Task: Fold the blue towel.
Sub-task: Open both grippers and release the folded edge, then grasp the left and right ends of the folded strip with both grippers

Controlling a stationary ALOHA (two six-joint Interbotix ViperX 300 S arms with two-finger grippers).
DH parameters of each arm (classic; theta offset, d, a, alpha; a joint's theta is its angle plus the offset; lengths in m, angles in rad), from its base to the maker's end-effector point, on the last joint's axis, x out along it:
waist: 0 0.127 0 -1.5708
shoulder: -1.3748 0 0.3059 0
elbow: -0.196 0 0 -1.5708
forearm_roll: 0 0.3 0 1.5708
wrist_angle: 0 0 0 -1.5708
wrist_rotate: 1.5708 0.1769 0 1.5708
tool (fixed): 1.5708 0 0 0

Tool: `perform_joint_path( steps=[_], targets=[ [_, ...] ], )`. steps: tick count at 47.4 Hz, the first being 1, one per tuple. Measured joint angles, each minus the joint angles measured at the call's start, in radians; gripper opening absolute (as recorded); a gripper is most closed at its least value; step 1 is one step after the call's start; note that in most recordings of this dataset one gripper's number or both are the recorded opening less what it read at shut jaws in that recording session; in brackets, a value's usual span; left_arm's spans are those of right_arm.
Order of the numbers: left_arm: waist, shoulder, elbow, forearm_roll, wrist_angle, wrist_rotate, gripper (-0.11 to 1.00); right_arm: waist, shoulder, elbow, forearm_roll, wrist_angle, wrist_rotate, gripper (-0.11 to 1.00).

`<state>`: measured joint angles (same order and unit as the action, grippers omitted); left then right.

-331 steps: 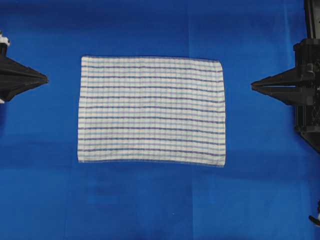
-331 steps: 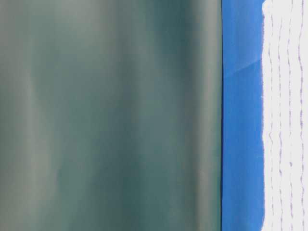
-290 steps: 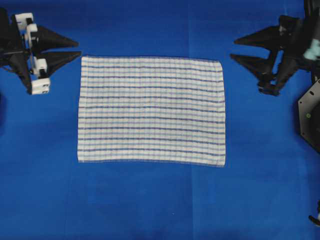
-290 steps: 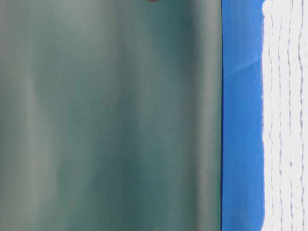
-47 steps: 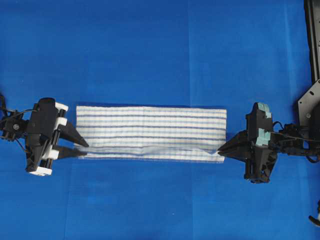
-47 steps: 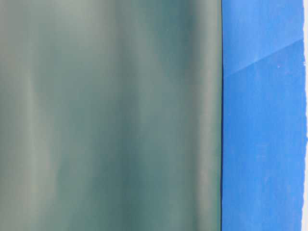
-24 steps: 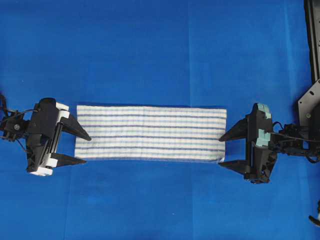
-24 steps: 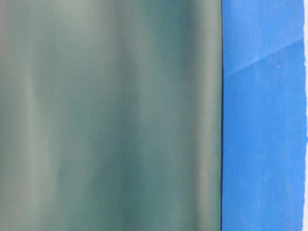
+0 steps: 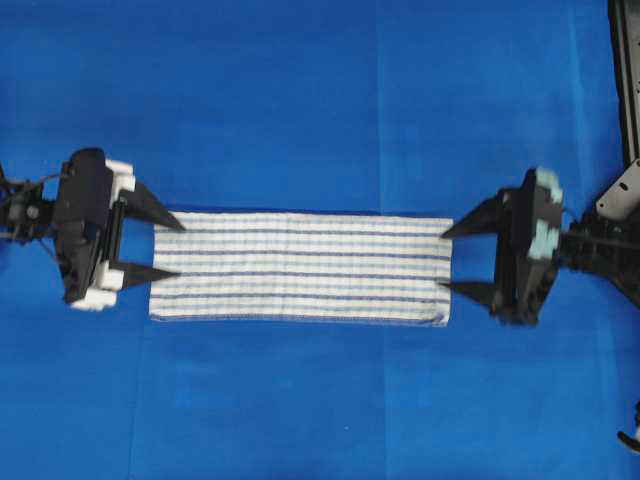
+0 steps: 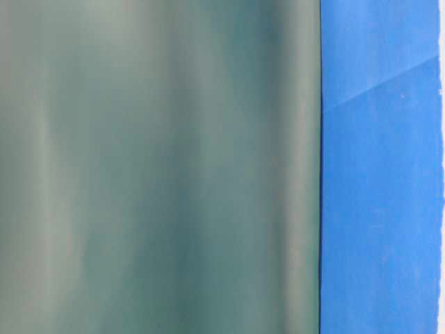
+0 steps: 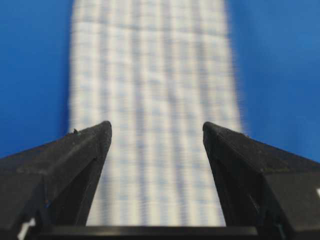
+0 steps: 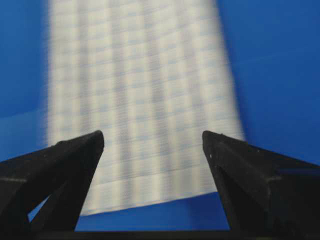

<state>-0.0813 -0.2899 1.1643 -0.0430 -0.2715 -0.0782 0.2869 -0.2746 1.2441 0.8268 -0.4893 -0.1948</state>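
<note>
No words, labels, brands or numbers can be read anywhere in these views (the striped towel carries only its woven lines, and the grippers show no markings).

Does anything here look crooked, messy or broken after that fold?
Nothing stands out. The striped towel lies flat on the blue cloth as a tidy long strip, its edges nearly lined up. The left gripper and the right gripper are both open at its short ends, holding nothing. The wrist views are only blurred.
</note>
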Motion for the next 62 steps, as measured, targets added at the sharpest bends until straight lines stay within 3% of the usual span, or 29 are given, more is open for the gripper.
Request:
perform_joint_path(
  steps=[7,14,32,40,47,56,62],
  targets=[
    [0.075,0.011,-0.008,0.0,0.015,0.037,0.68,-0.117,-0.006,0.005,0.0,0.008,-0.063,0.91],
    [0.129,0.064,-0.009,0.0,0.014,0.038,0.67,-0.179,0.029,0.005,0.0,0.014,-0.081,0.91],
    [0.147,0.256,-0.032,-0.002,-0.012,0.028,0.67,-0.184,0.212,-0.058,0.0,0.069,-0.081,0.9],
    [0.15,0.264,-0.035,-0.002,-0.018,0.023,0.56,-0.184,0.219,-0.066,0.0,0.083,-0.081,0.87],
    [0.152,0.264,-0.037,0.0,-0.012,0.021,0.36,-0.181,0.221,-0.067,0.0,0.089,-0.083,0.65],
    [0.13,0.262,-0.054,0.0,0.038,0.02,0.1,-0.152,0.219,-0.072,-0.002,0.103,-0.081,0.14],
    [0.123,0.256,-0.067,0.0,0.075,0.02,0.03,-0.144,0.199,-0.074,-0.002,0.117,-0.08,-0.03]
  ],
)
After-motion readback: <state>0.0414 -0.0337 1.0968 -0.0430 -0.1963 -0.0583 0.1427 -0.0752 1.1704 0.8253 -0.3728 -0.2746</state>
